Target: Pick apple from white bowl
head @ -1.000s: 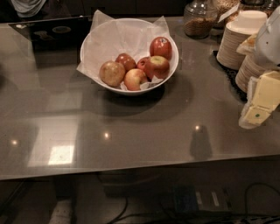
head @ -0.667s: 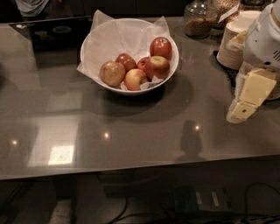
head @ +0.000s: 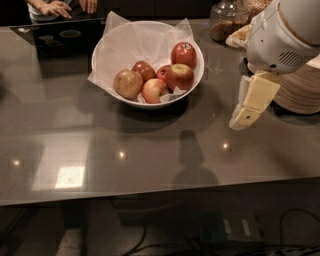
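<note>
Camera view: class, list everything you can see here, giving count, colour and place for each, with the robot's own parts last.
apple: one, dull golden-tan, leftmost in the white bowl
other apples: about five, red and yellow-red, in the bowl to its right
white bowl: one, white, lined with crinkled white paper, far middle of the table
table: one, glossy grey, fills most of the view
glass jar: one, clear with brown contents, far right
paper plates: one stack, beige, right edge
black flat object: one, far left
hands: two, a bystander's, top left
cables: dark, on the floor below
robot arm: one, white, upper right
gripper: one, cream-yellow, above the table, right of the bowl
</note>
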You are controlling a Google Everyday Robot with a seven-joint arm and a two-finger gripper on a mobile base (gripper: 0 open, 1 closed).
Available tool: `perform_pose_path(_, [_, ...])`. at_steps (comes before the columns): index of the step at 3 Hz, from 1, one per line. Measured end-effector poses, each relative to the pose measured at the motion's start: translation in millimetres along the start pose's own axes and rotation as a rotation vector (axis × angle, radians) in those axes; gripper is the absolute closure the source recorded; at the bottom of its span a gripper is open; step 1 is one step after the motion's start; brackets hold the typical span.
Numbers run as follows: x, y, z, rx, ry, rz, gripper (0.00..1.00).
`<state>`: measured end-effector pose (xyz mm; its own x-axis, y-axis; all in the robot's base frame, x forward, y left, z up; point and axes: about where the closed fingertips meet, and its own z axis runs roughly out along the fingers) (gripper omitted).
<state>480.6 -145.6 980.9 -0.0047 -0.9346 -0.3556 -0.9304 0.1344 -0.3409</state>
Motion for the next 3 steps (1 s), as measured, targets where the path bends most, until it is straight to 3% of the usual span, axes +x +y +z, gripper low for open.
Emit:
perform_pose_path(1, [-8,-10,13,-0.013,-0.042,0.004,0.0])
perform_pose_path(3, [-64,-55,61,-0.02,-0.213,-0.109,0.0])
